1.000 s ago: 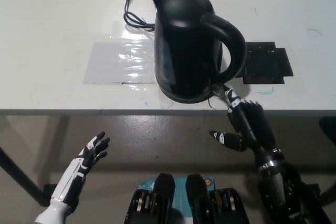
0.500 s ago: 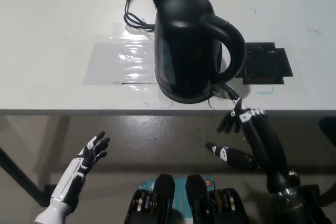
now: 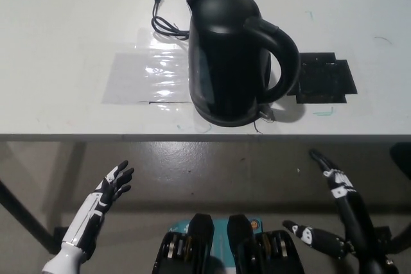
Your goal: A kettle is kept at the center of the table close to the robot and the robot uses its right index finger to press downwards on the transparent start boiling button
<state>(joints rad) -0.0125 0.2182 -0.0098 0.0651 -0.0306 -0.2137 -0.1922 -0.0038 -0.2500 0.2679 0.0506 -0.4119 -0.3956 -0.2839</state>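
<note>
- White table (image 3: 77, 24) fills the upper half of the frame; its front edge runs across just above mid-height, grey floor (image 3: 192, 165) below it.
- Black kettle (image 3: 225, 56) stands upright at the table's centre, close to the front edge. Spout points to the upper left, handle (image 3: 286, 62) loops out to the right.
- The transparent start button (image 3: 266, 116) shows as a small clear tab at the foot of the handle, lower right of the kettle body. Nothing is touching it.
- Clear plastic sheet (image 3: 148, 75) lies flat on the table left of the kettle, glossy with glare, its right edge running under or against the kettle base; can't tell which.
- Black flat mat (image 3: 324, 80) lies on the table right of the handle, just beside it.
- Black power cord (image 3: 164, 20) lies coiled on the table in the upper left, near the spout, plug end pointing up.
- Right hand (image 3: 334, 210), black, sits in the lower right of the frame, below the table edge and well apart from the kettle. Fingers spread wide, one stretched up toward the table, another out to the left; it holds nothing.
- Left hand (image 3: 106, 194), white with dark fingers, rests in the lower left over the floor, fingers apart and pointing up-right, nothing in it.
- Small teal marks (image 3: 323, 113) on the table top near the mat, faint.
</note>
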